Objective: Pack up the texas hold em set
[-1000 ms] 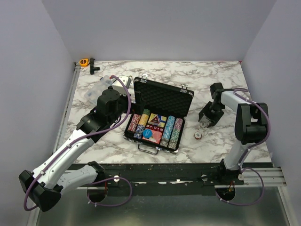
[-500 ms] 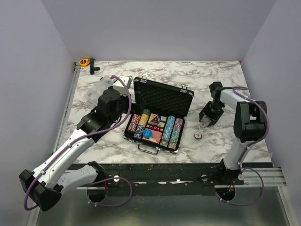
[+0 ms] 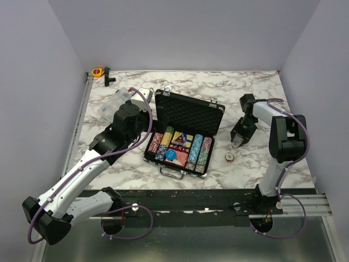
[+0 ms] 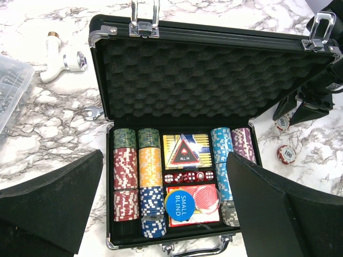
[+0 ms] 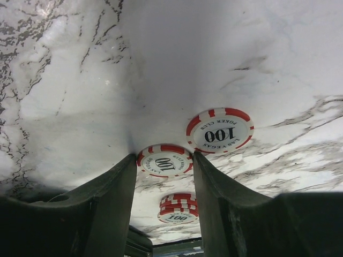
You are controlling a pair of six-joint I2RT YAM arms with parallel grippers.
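Veined marble tabletop (image 3: 256,90), egg-crate foam briefcase (image 4: 203,80), round striped chips (image 5: 220,130)

The clear plastic compartment box (image 4: 10,91) is cut off by the left wrist view's left edge, and one of the left jaws covers the near right corner of the black silver-trimmed briefcase (image 4: 203,80). Whether the right jaws touch the red-and-white round chip (image 5: 164,161) between them cannot be told.
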